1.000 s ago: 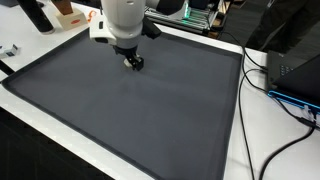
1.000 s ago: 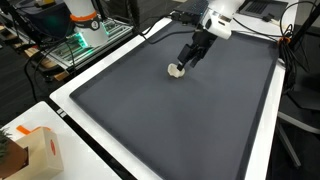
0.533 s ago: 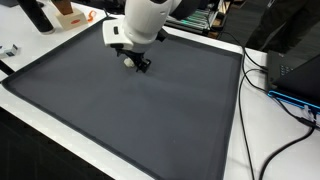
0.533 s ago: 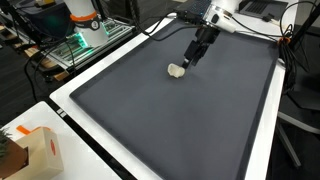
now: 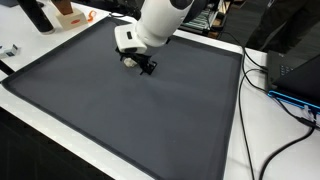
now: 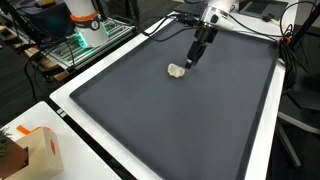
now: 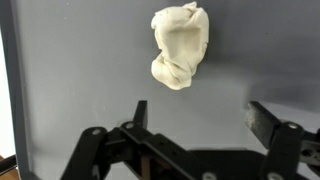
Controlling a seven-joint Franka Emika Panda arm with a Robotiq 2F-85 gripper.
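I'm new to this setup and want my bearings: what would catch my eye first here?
A small cream crumpled lump lies alone on the big dark grey mat. The tool hangs close by it, jaws wide open, holding nothing.

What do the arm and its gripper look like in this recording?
The arm has a smooth, rounded white casing. A white boxy part sits at the wrist, and below it is a black gripper. In the wrist view, its two jaws are flat black bars on linked black metal struts. Small dark markings on it can be made out.
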